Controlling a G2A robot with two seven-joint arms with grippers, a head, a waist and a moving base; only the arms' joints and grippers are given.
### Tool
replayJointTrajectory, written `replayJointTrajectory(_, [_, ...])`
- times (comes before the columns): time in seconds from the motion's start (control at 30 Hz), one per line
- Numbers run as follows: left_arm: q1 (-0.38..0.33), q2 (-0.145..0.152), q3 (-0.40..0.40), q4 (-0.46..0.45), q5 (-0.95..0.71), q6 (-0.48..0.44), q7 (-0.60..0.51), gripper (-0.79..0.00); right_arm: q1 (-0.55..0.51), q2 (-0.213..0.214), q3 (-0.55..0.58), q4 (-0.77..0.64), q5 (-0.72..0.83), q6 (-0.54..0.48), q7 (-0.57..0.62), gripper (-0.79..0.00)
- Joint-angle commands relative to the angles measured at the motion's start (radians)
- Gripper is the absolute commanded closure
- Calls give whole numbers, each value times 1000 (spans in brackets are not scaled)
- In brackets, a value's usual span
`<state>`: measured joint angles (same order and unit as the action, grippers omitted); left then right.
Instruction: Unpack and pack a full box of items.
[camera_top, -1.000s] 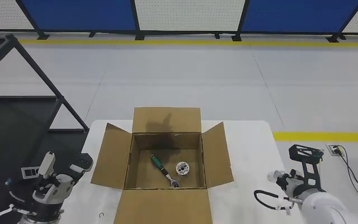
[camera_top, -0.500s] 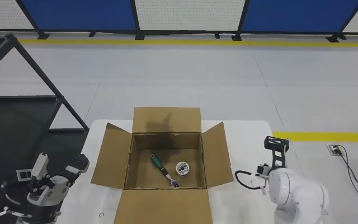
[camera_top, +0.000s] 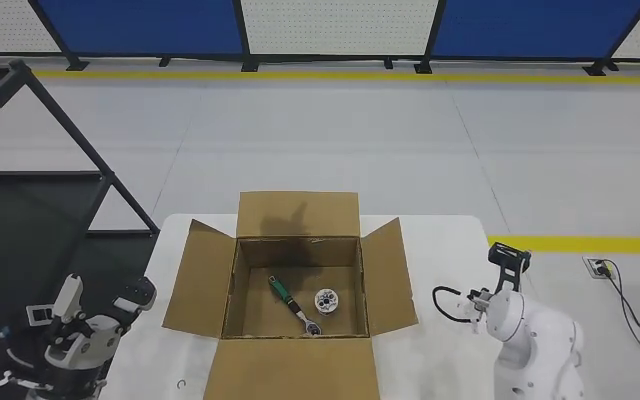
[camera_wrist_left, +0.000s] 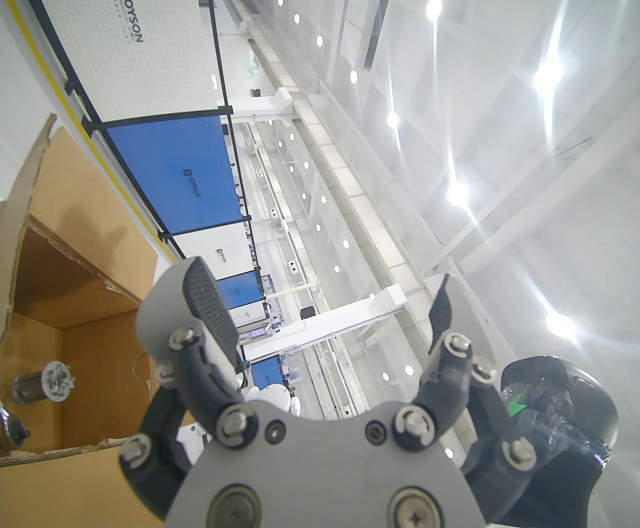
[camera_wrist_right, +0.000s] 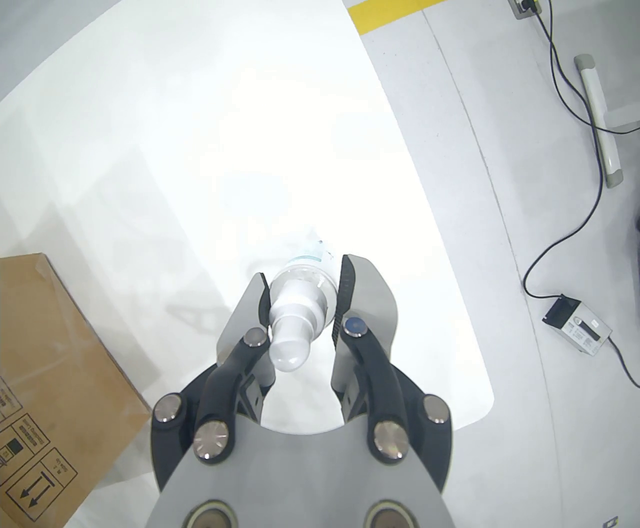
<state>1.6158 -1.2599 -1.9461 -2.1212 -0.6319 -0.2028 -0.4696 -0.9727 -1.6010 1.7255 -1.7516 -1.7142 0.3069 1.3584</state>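
Inside, box (camera_top: 300, 213) holds wrench (camera_top: 291, 298) and cylinder (camera_top: 326, 299); right gripper (camera_wrist_right: 306, 276) pinches bottle (camera_wrist_right: 291, 332), left gripper (camera_wrist_left: 320, 285) spread.

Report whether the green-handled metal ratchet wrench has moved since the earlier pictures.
No. The green-handled metal ratchet wrench stays in the same spot, judged against the walls of the open brown cardboard box.
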Motion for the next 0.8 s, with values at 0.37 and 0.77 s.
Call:
replayJointTrajectory(0.37, [-5, 2, 1, 2, 11, 3, 8, -785, 11, 6, 9, 100, 23, 36, -103, 0])
replayJointTrajectory(0.77, [-8, 4, 4, 3, 13, 5, 13, -785, 15, 13, 13, 92, 23, 46, -90, -785])
